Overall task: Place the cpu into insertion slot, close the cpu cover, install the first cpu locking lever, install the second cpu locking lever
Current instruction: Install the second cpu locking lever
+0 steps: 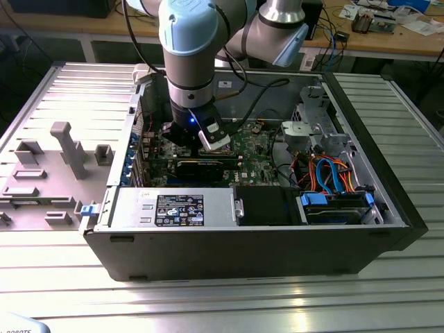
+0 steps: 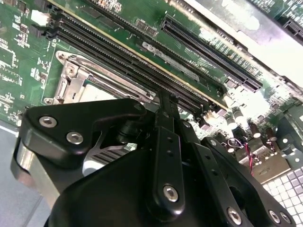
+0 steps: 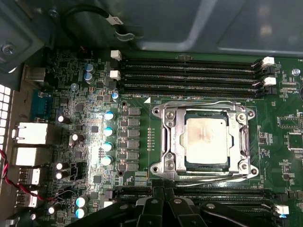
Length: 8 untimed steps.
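Gripper (image 3: 163,201) over the motherboard (image 3: 85,137), fingers together, holding nothing; cpu (image 3: 207,138) seated in the insertion slot (image 3: 166,163), cpu cover (image 3: 176,142) down around it, just beside the fingertips.

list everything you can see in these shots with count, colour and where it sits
small square silvery-grey cpu: 1, silvery grey, seated in the insertion slot
square insertion slot with silvery rim: 1, silver on the green circuit board
thin silvery cpu cover frame: 1, silver, lying flat around the cpu
long black memory slots: several, black, in rows beside the slot
open black computer case: 1, black, on the ribbed metal table
orange and blue cables: a bundle, at the case end on the exterior view's right
grey fixture tray: 1, grey, on the exterior view's left
robot arm: 1, light blue and grey, reaching into the case
black gripper: 1, black, just beside the slot
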Available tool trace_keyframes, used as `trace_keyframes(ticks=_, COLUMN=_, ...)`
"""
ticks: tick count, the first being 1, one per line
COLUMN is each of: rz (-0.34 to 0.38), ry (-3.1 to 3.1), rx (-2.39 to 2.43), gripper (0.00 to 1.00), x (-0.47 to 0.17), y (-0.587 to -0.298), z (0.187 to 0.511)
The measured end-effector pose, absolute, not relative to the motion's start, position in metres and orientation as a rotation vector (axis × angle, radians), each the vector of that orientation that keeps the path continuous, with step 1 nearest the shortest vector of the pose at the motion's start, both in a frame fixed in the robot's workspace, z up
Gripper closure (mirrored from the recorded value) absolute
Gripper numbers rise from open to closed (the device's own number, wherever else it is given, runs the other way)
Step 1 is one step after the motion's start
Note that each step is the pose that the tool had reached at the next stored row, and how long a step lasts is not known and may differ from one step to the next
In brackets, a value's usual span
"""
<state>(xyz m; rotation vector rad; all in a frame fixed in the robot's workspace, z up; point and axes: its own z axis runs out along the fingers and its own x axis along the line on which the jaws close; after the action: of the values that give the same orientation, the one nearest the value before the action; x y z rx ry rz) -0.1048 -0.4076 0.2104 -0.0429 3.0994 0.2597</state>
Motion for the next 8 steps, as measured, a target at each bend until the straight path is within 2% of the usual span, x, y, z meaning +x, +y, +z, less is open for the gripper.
trace_keyframes(ticks=8, rz=0.279, ry=3.098, rx=-0.042, gripper=0.89, x=-0.1051, y=-0.4088, z=0.2090)
